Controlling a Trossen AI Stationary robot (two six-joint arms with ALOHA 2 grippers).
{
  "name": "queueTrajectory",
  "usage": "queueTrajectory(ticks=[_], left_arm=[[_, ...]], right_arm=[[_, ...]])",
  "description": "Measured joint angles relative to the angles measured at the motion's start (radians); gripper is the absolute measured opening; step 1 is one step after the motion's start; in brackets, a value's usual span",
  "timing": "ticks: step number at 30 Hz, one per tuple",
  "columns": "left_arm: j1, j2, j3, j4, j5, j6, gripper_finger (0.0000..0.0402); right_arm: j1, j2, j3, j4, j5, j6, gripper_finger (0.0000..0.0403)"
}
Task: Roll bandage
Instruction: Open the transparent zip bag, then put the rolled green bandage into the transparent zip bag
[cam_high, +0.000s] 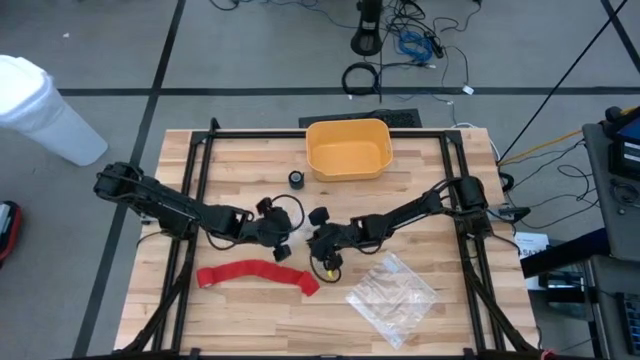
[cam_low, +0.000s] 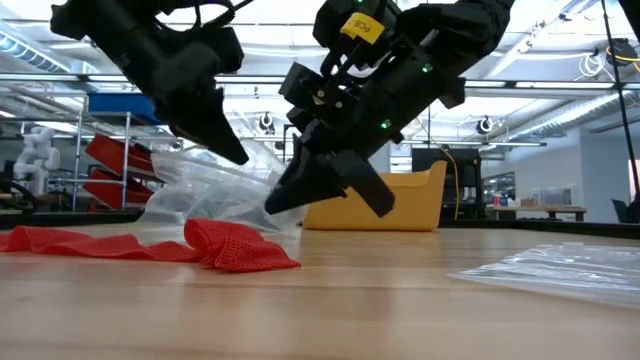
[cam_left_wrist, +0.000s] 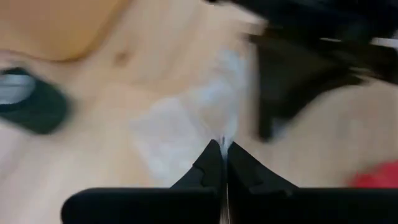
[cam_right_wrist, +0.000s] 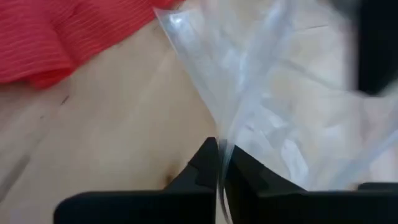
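**One red bandage, not rolled yet**

One long red bandage lies flat on the table. It is in front of the yellow tub and off to its left. Only the end nearer the grippers is bunched up a little. No part of it is wound into a roll.

Next comes the left gripper, in front of the tub and just past its left edge. Its two fingers are pressed together. A thin bit of clear film seems to be pinched between them.

Close beside it, straight in front of the tub, is the right gripper. Its fingers are squeezed together on the same clear film, which lifts up off the wood between the two grippers. Neither gripper touches the bandage.

Last, a crinkly clear bag lies flat in front of the tub and to its right.

So I think the rolling has not begun. Both grippers are busy with the plastic. Someone has to let that go, take one end of the bandage, and wind it up all the way.
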Motion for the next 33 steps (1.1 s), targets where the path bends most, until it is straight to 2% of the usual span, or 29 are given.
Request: queueTrajectory(ticks=[4, 8, 13, 18, 24, 29, 33], left_arm=[[0.000, 0.000, -0.001, -0.083, -0.184, -0.056, 0.0000], [-0.001, -0.006, -0.001, -0.116, -0.248, -0.082, 0.0000], [-0.006, -0.016, 0.021, -0.195, -0.265, -0.113, 0.0000], [-0.032, -0.021, 0.043, -0.378, -0.285, -0.181, 0.0000], [-0.040, -0.046, 0.050, -0.503, -0.298, -0.214, 0.0000], [-0.049, -0.053, 0.116, -0.678, -0.291, -0.243, 0.0000], [-0.049, -0.054, 0.151, -0.757, -0.293, -0.270, 0.0000]], right_arm=[[0.007, 0.005, 0.000, -0.020, 0.002, 0.038, 0.0004], [0.008, 0.006, 0.001, -0.010, 0.004, 0.029, 0.0002], [0.008, 0.007, 0.000, 0.080, 0.001, 0.037, 0.0005], [0.010, -0.001, 0.000, 0.145, 0.010, 0.057, 0.0029], [0.010, -0.005, -0.002, 0.206, 0.087, 0.013, 0.0082], [0.006, -0.005, -0.002, 0.314, 0.113, -0.043, 0.0130], [-0.024, -0.009, 0.000, 0.361, 0.204, -0.070, 0.0160]])
